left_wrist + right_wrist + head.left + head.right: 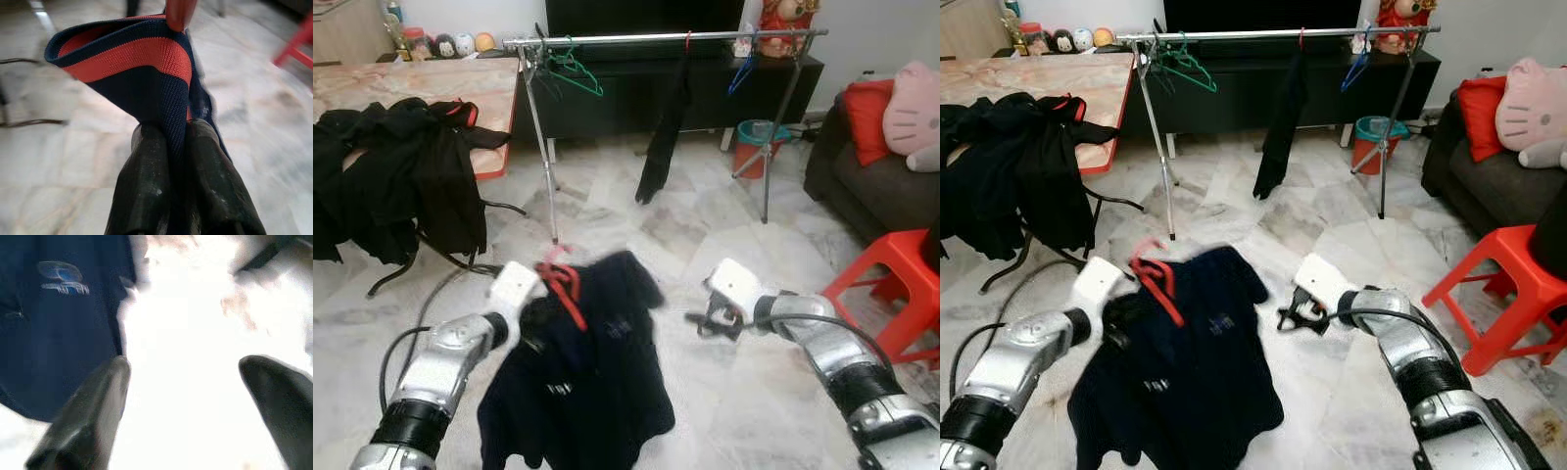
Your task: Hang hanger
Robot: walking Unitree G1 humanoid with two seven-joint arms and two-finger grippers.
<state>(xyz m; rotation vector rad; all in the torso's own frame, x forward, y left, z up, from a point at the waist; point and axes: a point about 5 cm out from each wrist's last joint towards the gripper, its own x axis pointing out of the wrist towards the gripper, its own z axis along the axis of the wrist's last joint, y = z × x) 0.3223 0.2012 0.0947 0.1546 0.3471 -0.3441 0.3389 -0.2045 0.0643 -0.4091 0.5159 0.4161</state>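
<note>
Two end effectors work low: the left end effector (171, 166) clamps the navy shirt's (597, 362) collar, while the right end effector (183, 401), at 3 o'clock of it, gapes empty.

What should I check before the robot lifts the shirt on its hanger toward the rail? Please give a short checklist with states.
1. Left tool shut on the navy shirt collar: ok.
2. Red hanger sits in the collar: ok; whether it is gripped, cannot tell.
3. Right tool open and free: ok.
4. Free space on the rail between the green hanger and the hanging black garment: ok.
5. Shirt hangs off the floor: ok.
</note>
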